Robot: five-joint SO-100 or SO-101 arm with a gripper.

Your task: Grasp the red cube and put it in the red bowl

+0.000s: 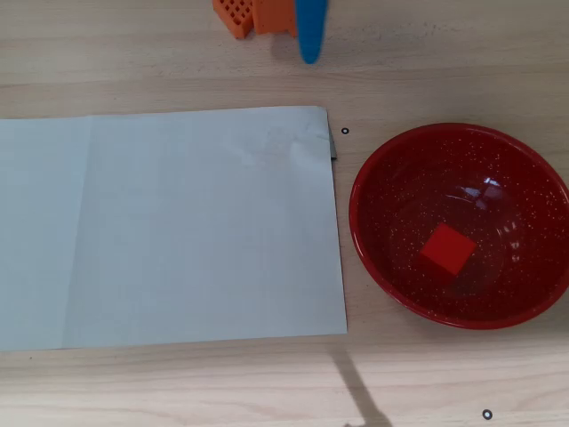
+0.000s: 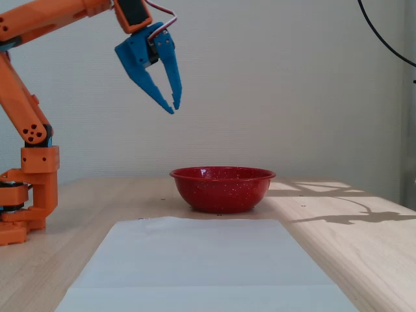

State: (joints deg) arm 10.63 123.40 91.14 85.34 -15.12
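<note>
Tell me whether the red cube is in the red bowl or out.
In. The overhead view shows the red cube on the red bowl floor, end effector away.

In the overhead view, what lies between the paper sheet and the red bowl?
Only bare wooden table separates the paper sheet from the red bowl.

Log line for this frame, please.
red cube: inside red bowl, released | tool: shut, empty, high above table, left of bowl in fixed view | task: placement done

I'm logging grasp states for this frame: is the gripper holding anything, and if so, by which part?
Nothing is held. The gripper hangs high above the table, its blue fingers nearly together with nothing between them. The red cube lies in the red bowl.
</note>
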